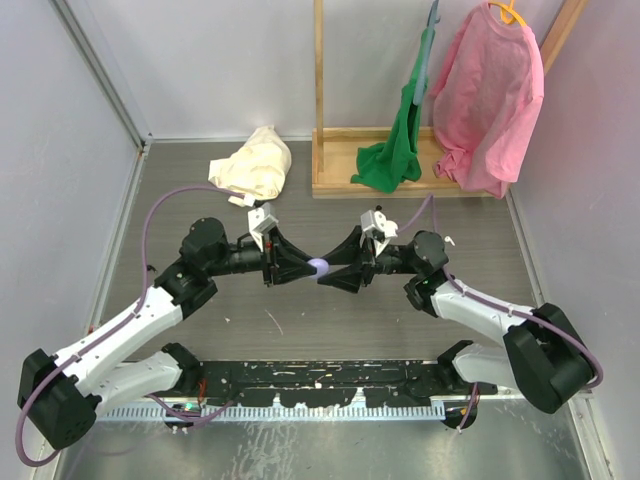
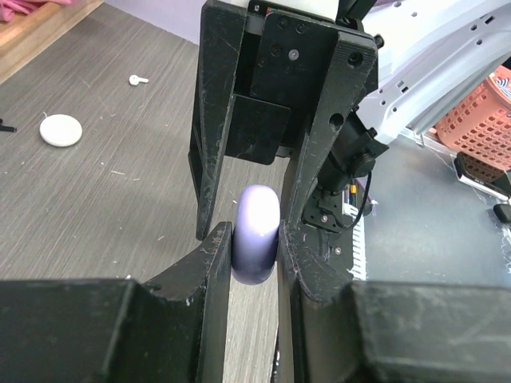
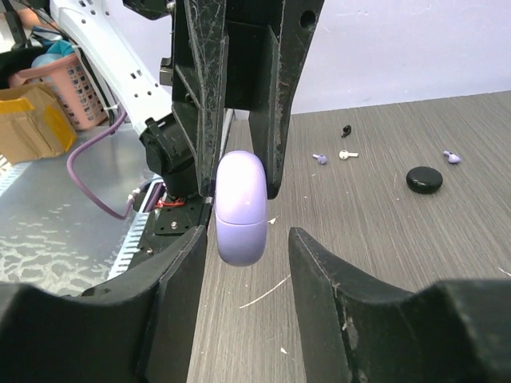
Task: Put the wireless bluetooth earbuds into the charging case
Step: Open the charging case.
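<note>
A closed lilac charging case (image 1: 319,267) hangs above the table's middle, between both grippers. My left gripper (image 1: 300,268) is shut on the case (image 2: 256,235), with both fingers pressed against its sides. My right gripper (image 1: 337,272) is open around the same case (image 3: 241,207), which lies close to the left finger with a gap to the right finger (image 3: 323,267). On the table in the right wrist view lie two purple earbuds (image 3: 320,158) (image 3: 452,156), a white earbud (image 3: 346,154) and a small black earbud (image 3: 346,129). Another white earbud (image 2: 139,79) shows in the left wrist view.
A black round case (image 3: 424,179) and a white round case (image 2: 61,130) lie on the table. A cream cloth (image 1: 255,165) and a wooden rack (image 1: 340,180) with green and pink garments stand at the back. Baskets (image 2: 479,120) sit beside the table.
</note>
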You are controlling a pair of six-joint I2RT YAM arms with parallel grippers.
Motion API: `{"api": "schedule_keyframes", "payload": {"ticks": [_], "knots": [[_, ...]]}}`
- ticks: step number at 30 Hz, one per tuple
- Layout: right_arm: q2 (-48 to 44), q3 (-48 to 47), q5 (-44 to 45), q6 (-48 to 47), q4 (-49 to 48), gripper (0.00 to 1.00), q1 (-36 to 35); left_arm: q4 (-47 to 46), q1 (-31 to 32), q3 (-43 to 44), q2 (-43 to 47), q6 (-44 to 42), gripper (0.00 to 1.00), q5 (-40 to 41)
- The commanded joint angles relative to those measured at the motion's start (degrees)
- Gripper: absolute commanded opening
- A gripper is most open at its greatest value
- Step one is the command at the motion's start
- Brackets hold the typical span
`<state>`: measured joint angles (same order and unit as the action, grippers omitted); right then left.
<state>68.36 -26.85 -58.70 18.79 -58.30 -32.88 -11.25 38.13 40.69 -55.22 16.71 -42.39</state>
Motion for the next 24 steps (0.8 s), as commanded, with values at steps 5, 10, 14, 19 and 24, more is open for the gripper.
{"api": "schedule_keyframes", "payload": {"ticks": [5,10,14,19,24], "knots": [[2.0,-0.4,2.1,4.3,-8.5,0.48,-1.6,-6.6,0.0,-0.6,2.3,1.2,0.16,2.0],[2.3,-0.6,2.3,4.3,-8.9,0.45,-2.0,-6.8,0.0,-0.7,2.1,1.3,0.17,2.2],[2.5,-0.7,2.2,4.3,-9.0,0.43,-2.1,-6.9,0.0,-0.7,1.8,1.4,0.17,2.1],[2.7,-0.9,2.0,4.3,-9.0,0.40,-2.2,-6.7,0.1,-0.6,1.6,1.5,0.17,2.2],[2.7,-1.1,2.2,4.3,-9.2,0.38,-2.4,-6.1,0.0,-0.4,1.4,1.3,0.17,2.1]]}}
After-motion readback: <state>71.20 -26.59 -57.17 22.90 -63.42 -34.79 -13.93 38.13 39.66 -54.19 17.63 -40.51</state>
